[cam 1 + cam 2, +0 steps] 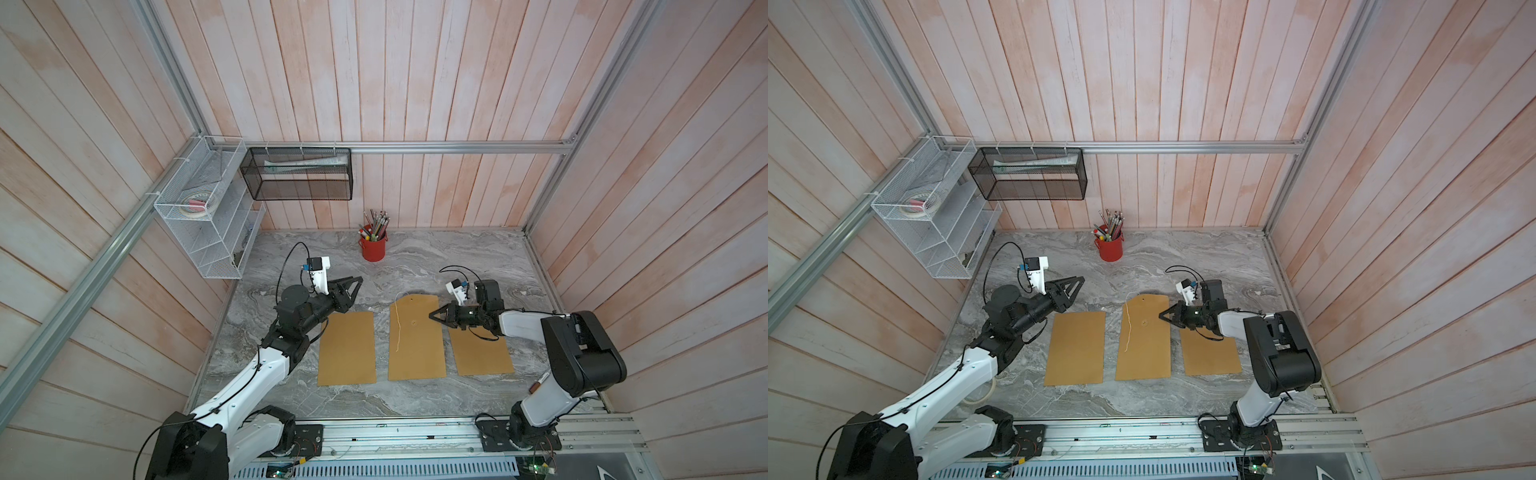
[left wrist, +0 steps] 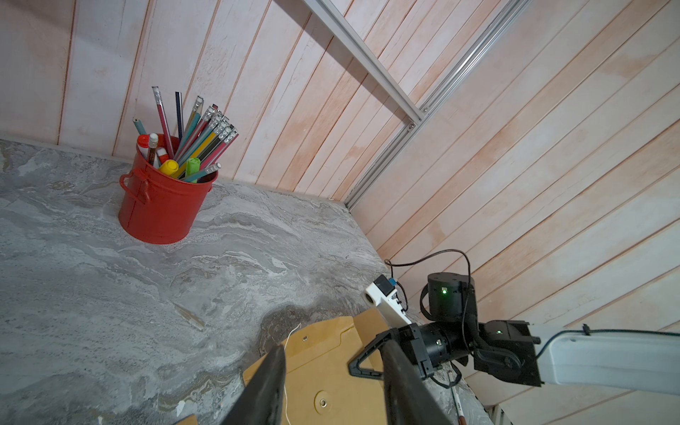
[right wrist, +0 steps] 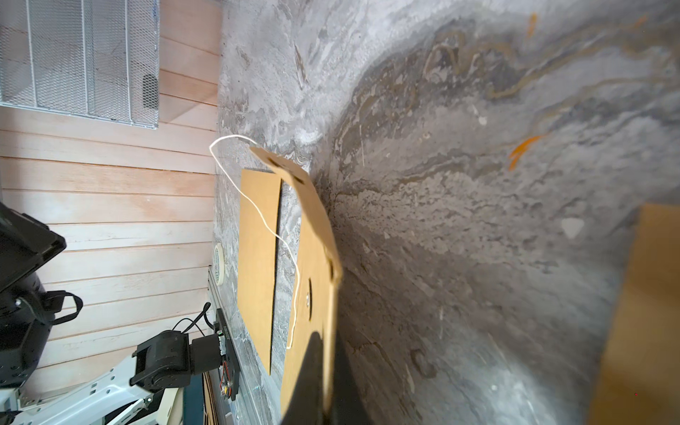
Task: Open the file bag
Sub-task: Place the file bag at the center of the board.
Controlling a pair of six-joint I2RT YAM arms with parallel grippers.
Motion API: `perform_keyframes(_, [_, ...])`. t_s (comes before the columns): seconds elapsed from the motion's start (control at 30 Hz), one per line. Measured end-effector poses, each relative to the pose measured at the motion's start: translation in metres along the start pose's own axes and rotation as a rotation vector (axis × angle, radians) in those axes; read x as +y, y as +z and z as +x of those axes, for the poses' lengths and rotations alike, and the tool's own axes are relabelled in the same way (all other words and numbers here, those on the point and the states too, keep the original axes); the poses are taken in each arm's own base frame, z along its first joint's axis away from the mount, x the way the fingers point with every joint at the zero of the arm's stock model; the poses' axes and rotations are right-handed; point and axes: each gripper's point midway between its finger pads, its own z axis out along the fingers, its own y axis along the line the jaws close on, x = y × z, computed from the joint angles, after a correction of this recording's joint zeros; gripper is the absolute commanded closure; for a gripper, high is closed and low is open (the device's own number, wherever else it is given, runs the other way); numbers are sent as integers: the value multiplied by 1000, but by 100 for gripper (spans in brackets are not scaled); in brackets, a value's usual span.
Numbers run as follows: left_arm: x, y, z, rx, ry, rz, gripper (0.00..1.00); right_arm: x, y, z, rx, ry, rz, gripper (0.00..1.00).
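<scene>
The file bag (image 1: 415,340) (image 1: 1144,345) is the middle of three brown envelopes lying on the marble table. Its flap (image 1: 415,300) is unfolded toward the back wall. A loose white string (image 1: 397,328) trails down its left side, away from the metal eyelet (image 2: 323,403). My right gripper (image 1: 432,316) (image 1: 1162,316) is shut on the bag's right edge, which the right wrist view shows clamped between the fingers, bag (image 3: 316,257), gripper (image 3: 329,342). My left gripper (image 1: 358,282) (image 2: 333,347) hovers open behind the left envelope, holding nothing.
A plain brown envelope (image 1: 347,349) lies left of the bag, and another (image 1: 482,353) lies right, partly under my right arm. A red bucket of pencils (image 1: 373,248) stands by the back wall. A white wire rack (image 1: 208,216) and black mesh basket (image 1: 299,174) hang at back left.
</scene>
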Motion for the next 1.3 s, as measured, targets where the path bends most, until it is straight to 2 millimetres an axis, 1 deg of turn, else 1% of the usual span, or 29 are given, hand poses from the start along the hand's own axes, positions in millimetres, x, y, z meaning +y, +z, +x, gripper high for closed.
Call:
perform_keyframes(0.1, [0, 0, 1, 1, -1, -1, 54, -3, 4, 1, 9, 8, 4, 100])
perform_keyframes(0.3, [0, 0, 1, 1, -1, -1, 54, -3, 8, -2, 10, 8, 0, 100])
perform_keyframes(0.5, [0, 0, 1, 1, 0, -1, 54, -6, 12, -3, 17, 29, 4, 99])
perform_keyframes(0.77, [1, 0, 1, -1, 0, -2, 54, -12, 14, -1, 22, 43, 13, 91])
perform_keyframes(0.93, [4, -1, 6, 9, -6, -10, 54, -17, 16, -1, 21, 50, 29, 85])
perform_keyframes(1.3, [5, -1, 6, 9, -6, -10, 54, -22, 16, -1, 16, 56, 56, 73])
